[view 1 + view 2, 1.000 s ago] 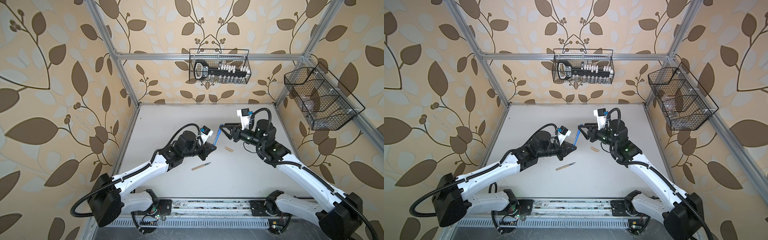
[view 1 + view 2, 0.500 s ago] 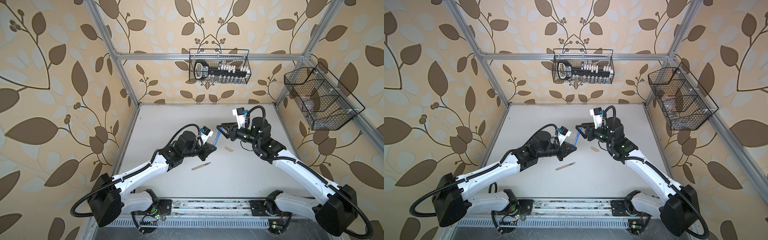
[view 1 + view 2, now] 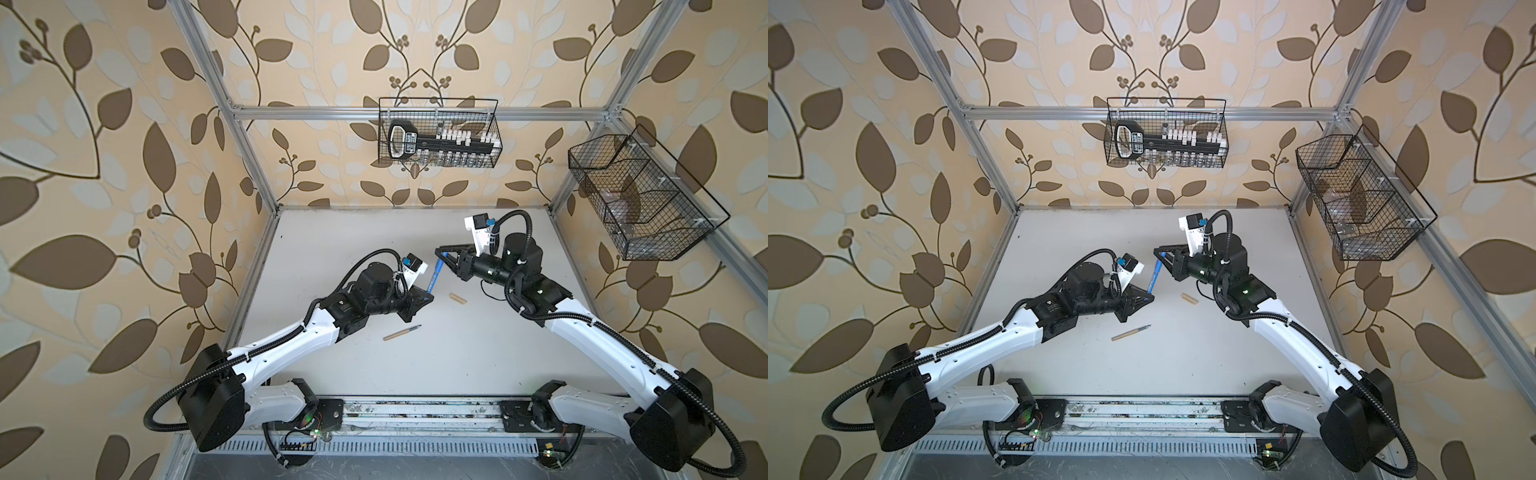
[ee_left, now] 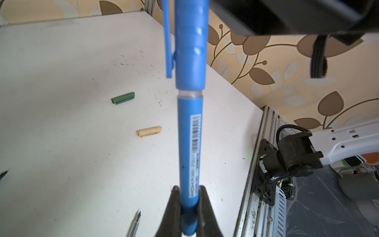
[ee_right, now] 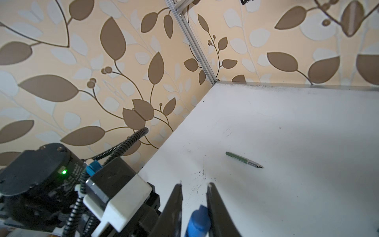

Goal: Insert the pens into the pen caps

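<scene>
So left gripper (image 4: 189,188) clamps the blue pen (image 4: 189,133) by its tail, right gripper (image 5: 194,185) pinches the blue cap (image 5: 198,221), sitting over the tip.

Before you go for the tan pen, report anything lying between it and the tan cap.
Nothing visible. Only bare table lies between the tan pen and tan cap. The left gripper, shut on the blue pen, hangs close by above the table.
</scene>
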`<state>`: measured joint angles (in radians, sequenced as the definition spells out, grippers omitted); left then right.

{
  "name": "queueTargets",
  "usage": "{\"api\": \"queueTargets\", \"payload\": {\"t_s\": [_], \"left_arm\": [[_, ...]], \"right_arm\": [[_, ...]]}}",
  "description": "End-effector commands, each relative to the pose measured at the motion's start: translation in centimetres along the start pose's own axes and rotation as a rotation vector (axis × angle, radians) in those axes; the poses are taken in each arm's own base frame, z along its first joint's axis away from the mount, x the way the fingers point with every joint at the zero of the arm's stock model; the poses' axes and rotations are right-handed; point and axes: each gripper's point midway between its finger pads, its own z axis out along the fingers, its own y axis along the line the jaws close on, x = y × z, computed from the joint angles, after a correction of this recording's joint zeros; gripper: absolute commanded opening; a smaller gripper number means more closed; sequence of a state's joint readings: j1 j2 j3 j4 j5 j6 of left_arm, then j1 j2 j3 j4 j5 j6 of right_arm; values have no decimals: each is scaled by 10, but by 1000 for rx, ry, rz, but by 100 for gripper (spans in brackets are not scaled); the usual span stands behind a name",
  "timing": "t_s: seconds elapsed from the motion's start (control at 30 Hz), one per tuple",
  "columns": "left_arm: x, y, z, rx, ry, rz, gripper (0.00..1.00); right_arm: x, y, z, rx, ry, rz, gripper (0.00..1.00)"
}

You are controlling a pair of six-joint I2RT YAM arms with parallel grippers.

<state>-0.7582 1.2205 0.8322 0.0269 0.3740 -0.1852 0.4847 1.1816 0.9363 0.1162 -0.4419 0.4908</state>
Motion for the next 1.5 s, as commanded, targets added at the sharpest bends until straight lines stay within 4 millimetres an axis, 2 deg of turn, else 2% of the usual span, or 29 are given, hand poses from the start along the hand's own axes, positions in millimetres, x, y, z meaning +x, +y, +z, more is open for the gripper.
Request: {"api": "queueTargets", "payload": {"t_s": [0.0,0.1,0.27,0.43,0.6,0.8,0.87,1.03,1.2,1.47], "left_arm": [[-17,1,-3,-19,-63,19,0],[-26,0,-6,-24,-96,28,0],[-48,9,-13,-105,-171,35,0],[-75,15,-23,-166,-269,70,0],[-97,19,-27,-163,-324,83,0],[-119,42,-28,-178,-389,49,0],[-126,53,-28,-186,-421,27,0],[-140,68,-26,-173,-491,-10,0],[-147,70,-21,-158,-505,-5,0],[-164,75,-24,-156,-539,6,0]], "right_arm": [[-3,8,3,-24,5,-15,10],[5,4,5,-9,31,-8,0],[22,-2,7,17,60,11,0],[43,-16,9,64,84,60,0],[67,-28,8,108,103,118,0],[94,-28,12,132,139,134,0],[103,-34,13,146,143,165,0],[115,-37,15,140,130,228,0],[127,-37,18,150,154,246,0],[160,-49,20,206,227,296,0]]}}
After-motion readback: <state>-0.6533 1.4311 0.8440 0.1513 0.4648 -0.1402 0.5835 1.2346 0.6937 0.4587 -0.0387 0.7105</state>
